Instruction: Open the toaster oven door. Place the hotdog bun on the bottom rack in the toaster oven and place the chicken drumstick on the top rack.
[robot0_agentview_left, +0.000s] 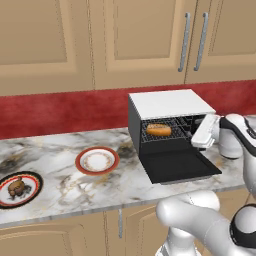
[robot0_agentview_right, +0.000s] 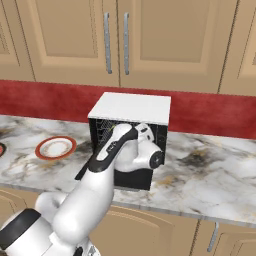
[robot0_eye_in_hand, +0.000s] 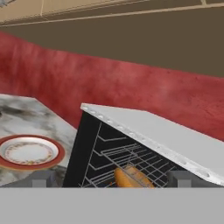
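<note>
Hotdog bun (robot0_eye_in_hand: 132, 177) lies on the wire rack inside the oven.

The toaster oven (robot0_agentview_left: 170, 117) stands on the counter (robot0_agentview_left: 60, 165) against the backsplash (robot0_agentview_left: 60, 112), below the wall cabinets (robot0_agentview_left: 140, 40). Its door (robot0_agentview_left: 179, 166) lies folded down flat in front of it. The hotdog bun (robot0_agentview_left: 159, 130) lies on a wire rack (robot0_agentview_left: 167, 135) inside the oven. Left of the oven sits a plate (robot0_agentview_left: 97, 160); further left, near the counter's front edge, a second plate (robot0_agentview_left: 31, 190) holds the chicken drumstick (robot0_agentview_left: 16, 187)
</note>
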